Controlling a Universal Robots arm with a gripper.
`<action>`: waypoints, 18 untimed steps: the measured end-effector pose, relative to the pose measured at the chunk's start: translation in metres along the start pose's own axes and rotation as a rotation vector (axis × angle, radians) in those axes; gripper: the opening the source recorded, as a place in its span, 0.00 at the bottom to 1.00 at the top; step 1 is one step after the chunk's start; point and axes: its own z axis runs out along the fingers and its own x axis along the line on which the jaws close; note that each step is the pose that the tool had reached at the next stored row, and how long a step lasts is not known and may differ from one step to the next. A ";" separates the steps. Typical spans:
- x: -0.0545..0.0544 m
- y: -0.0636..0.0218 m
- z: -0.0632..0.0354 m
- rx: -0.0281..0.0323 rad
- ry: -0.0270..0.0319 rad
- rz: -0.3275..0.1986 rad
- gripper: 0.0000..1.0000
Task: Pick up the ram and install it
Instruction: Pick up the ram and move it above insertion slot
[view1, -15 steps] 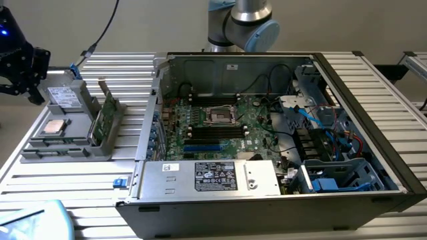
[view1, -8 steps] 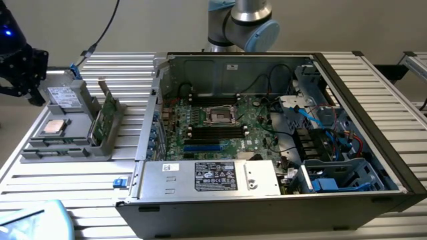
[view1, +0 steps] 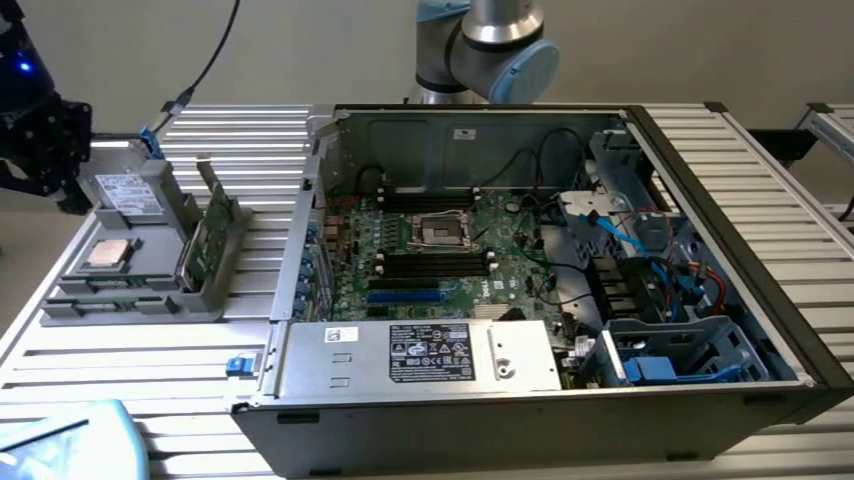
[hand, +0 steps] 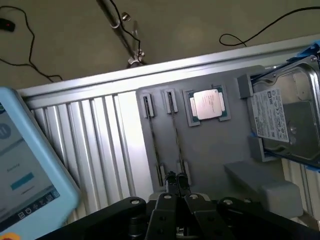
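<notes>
Wrist view has the gripper (hand: 176, 181) hanging over the grey tray (hand: 215, 150), lined up lengthwise with the ram (hand: 176, 139), which stands edge-up in its slot so it can be pinched; the claw is closed, with nothing in it.

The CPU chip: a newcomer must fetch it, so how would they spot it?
At the exterior view's left, beside the open black computer case, lies a grey plastic parts tray. The square silver CPU chip lies flat in it, beside the boxy silver hard drive. It alone is small, square and green-edged.
</notes>
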 end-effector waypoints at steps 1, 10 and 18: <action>0.000 0.0000 0.0004 0.0005 0.0010 -0.018 0.11; 0.000 0.0004 0.0026 0.0036 0.0074 -0.135 0.11; 0.000 0.0004 0.0027 0.0034 0.0076 -0.135 0.25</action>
